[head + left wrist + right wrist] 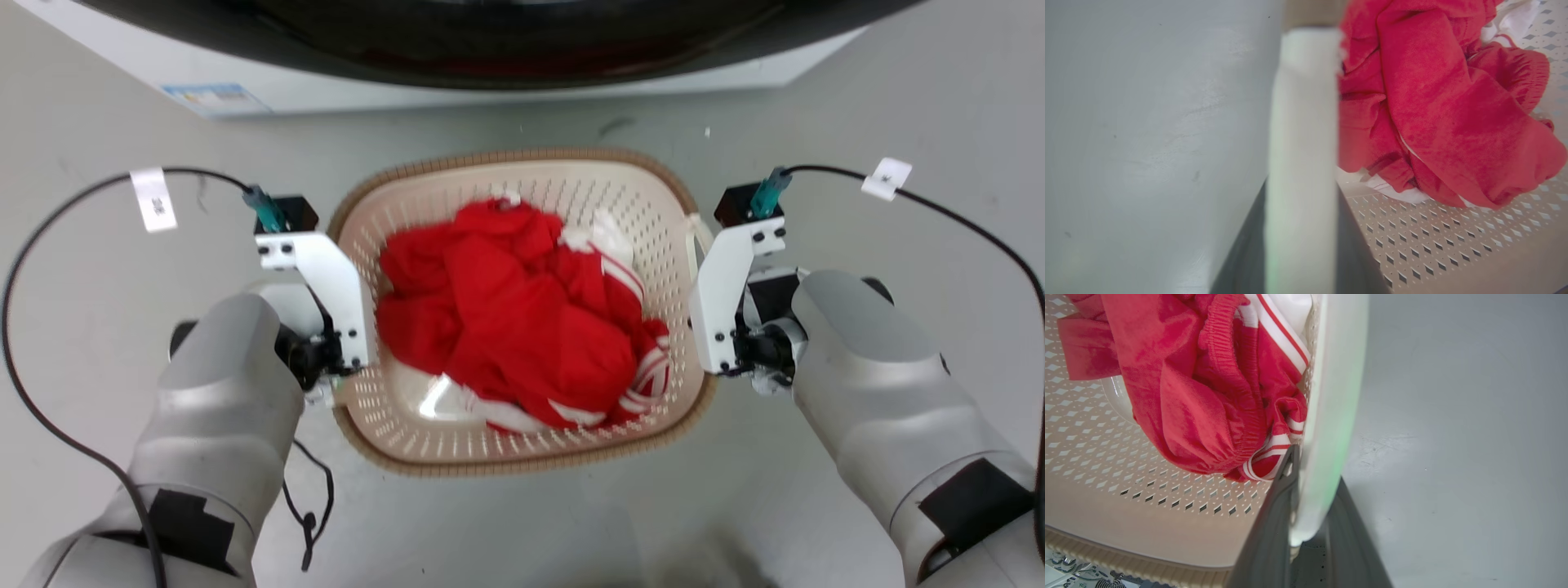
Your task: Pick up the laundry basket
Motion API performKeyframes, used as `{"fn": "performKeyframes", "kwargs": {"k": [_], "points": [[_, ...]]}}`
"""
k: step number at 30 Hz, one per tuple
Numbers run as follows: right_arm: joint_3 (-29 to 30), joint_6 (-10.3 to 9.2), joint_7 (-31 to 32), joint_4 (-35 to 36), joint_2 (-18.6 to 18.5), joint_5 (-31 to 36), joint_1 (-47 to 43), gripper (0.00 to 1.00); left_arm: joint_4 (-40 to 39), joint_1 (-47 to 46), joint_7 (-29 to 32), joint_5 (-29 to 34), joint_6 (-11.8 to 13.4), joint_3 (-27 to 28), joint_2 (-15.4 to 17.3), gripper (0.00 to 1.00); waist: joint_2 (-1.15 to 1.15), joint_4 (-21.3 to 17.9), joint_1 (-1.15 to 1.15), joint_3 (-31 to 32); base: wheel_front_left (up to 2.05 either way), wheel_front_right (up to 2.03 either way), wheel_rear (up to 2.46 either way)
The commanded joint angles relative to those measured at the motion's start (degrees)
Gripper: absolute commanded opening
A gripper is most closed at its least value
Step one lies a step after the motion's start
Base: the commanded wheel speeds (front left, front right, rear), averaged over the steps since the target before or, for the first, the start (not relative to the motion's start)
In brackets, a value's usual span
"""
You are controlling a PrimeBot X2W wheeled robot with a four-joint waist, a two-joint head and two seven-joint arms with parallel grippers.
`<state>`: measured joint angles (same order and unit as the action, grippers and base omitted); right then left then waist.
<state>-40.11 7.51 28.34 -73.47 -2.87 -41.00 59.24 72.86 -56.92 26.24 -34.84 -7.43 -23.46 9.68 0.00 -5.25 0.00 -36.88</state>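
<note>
The washer [506, 49] spans the top edge. Below it, at centre frame, is the laundry basket [490, 192]: cream, perforated, brown-rimmed, and holding red clothes [506, 318]. It looks light and fairly stiff, though it may flex under load. Its white side handles [1302, 122] are the best holds. The left gripper [1300, 228] and right gripper [1306, 522] each appear to pinch one between dark fingers.

Washer [343, 91] behind basket [522, 155] — open floor [898, 245] aside

Bright, even overhead light; soft shadows; blurry wrist-view foregrounds.
</note>
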Motion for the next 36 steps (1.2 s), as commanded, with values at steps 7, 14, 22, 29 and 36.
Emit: {"fn": "performKeyframes", "kwargs": {"k": [7, 14, 22, 29, 36], "points": [[-0.69, -0.04, 6.17, -0.21, -0.01, -1.71, -3.18, 0.00, 0.17, 3.98, 6.87, -3.52, -0.15, -0.92, -0.68, 0.00, 0.00, 0.77, 0.00, 11.42, 0.00, 0.00, 0.00], [-1.10, -0.04, 11.17, -0.31, -0.01, -3.13, -5.68, 0.00, 0.27, 6.89, 10.85, -6.09, -0.16, -1.19, -0.59, 0.00, 0.00, 1.10, 0.00, 18.27, 0.00, 0.00, 0.00], [-2.10, -0.04, 14.61, -0.34, -0.08, -4.41, -8.40, 0.00, 0.45, 10.23, 14.63, -7.83, -0.16, -1.86, -0.22, 0.00, 0.00, 0.89, 0.00, 24.67, 0.00, 0.00, 0.00], [-2.96, -0.04, 17.31, -0.36, -0.09, -5.62, -11.80, 0.00, 0.62, 14.21, 16.67, -9.44, -0.16, -1.88, -0.61, 0.00, 0.00, 0.57, 0.00, 30.51, 0.00, 0.00, 0.00], [-3.99, -0.04, 18.97, -0.39, -0.08, -6.13, -14.96, 0.00, 0.77, 18.44, 17.44, -10.76, -0.18, -1.89, -1.22, 0.00, 0.00, 0.02, 0.00, 35.82, 0.00, 0.00, 0.00]]}}
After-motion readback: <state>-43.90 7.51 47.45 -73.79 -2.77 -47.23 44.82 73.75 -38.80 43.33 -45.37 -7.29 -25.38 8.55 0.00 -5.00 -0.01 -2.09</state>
